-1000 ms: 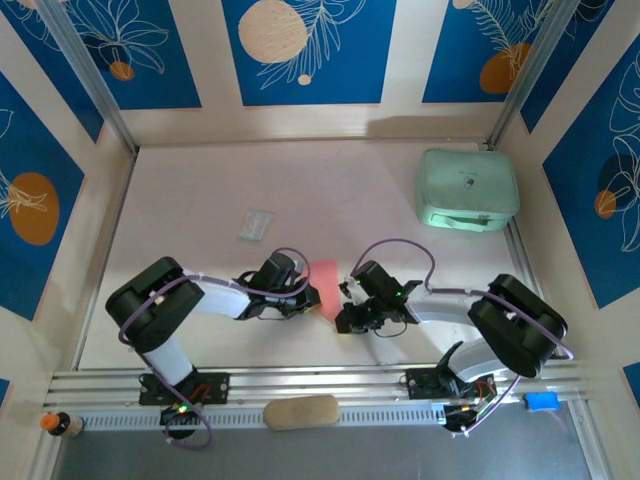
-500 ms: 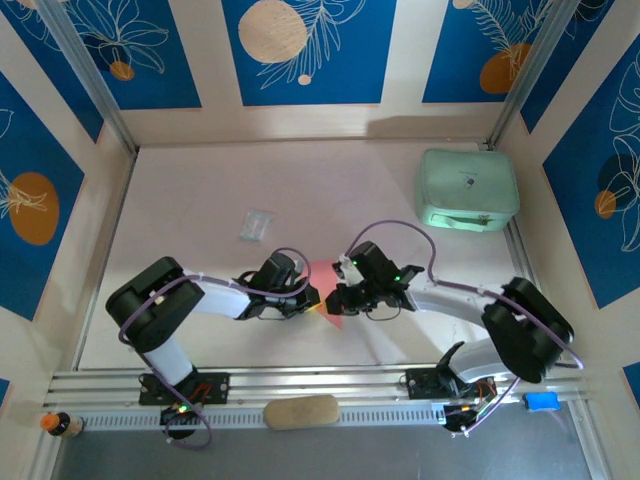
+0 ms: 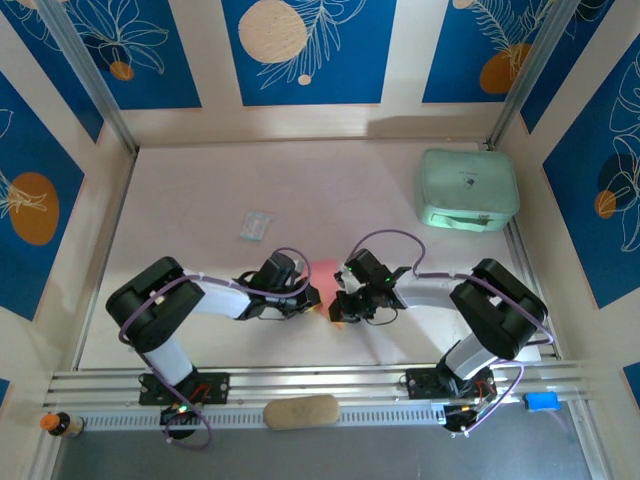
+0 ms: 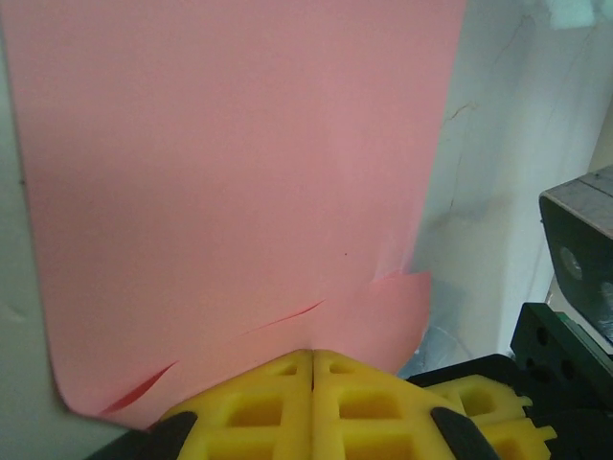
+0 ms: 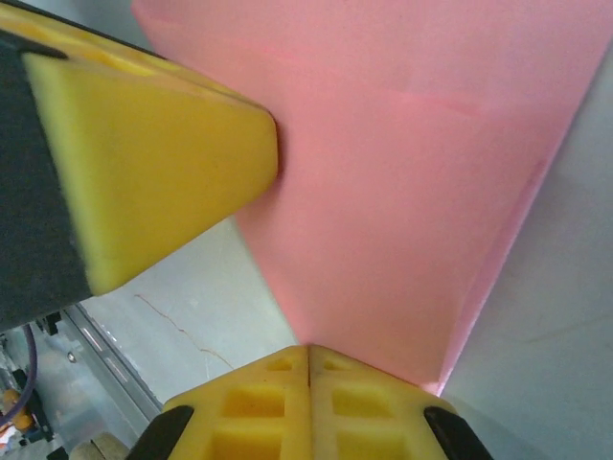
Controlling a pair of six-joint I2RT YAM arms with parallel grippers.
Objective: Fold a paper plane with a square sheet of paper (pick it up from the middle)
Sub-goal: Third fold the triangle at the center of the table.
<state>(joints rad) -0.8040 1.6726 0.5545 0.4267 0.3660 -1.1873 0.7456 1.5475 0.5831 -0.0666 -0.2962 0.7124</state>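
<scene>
The square sheet of paper (image 3: 323,270) is salmon pink and lies partly folded on the table between the two grippers, mostly covered by them. My left gripper (image 3: 314,299) is shut at the sheet's left edge. In the left wrist view its yellow jaws (image 4: 312,353) meet on the paper (image 4: 239,172), where overlapping layers show. My right gripper (image 3: 341,308) is shut at the sheet's near right corner. Its closed tips (image 5: 308,347) pinch a pointed corner of the paper (image 5: 402,192), and the left gripper's yellow finger (image 5: 144,163) presses the sheet's other side.
A mint-green rounded case (image 3: 467,190) sits at the back right. A small clear packet (image 3: 256,225) lies behind the left arm. A tan oblong pad (image 3: 302,411) rests on the front rail, with a small bottle (image 3: 60,424) at the front left corner.
The right gripper has moved left and in over the sheet's right corner, its elbow swinging in. Less pink paper shows from above. The left arm has stayed put.
</scene>
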